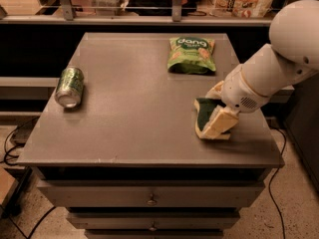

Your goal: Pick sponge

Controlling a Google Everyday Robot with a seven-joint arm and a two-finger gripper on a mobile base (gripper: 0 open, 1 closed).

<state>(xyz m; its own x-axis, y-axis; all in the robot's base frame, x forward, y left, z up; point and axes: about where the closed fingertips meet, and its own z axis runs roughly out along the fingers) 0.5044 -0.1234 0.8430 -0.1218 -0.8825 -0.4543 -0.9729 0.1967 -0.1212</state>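
Note:
The sponge (201, 107), dark green on top with pale yellow foam showing at its left edge, is near the front right corner of the grey table (129, 108). My gripper (211, 113) reaches in from the right on the white arm (269, 68). One pale yellow finger (219, 123) lies in front of the sponge and the other (215, 89) behind it. The gripper is shut on the sponge, which sits tilted and slightly raised off the tabletop.
A bright green snack bag (191, 55) lies at the back of the table, right of centre. A green drink can (69, 86) lies on its side near the left edge. Drawers (149, 199) sit below the front edge.

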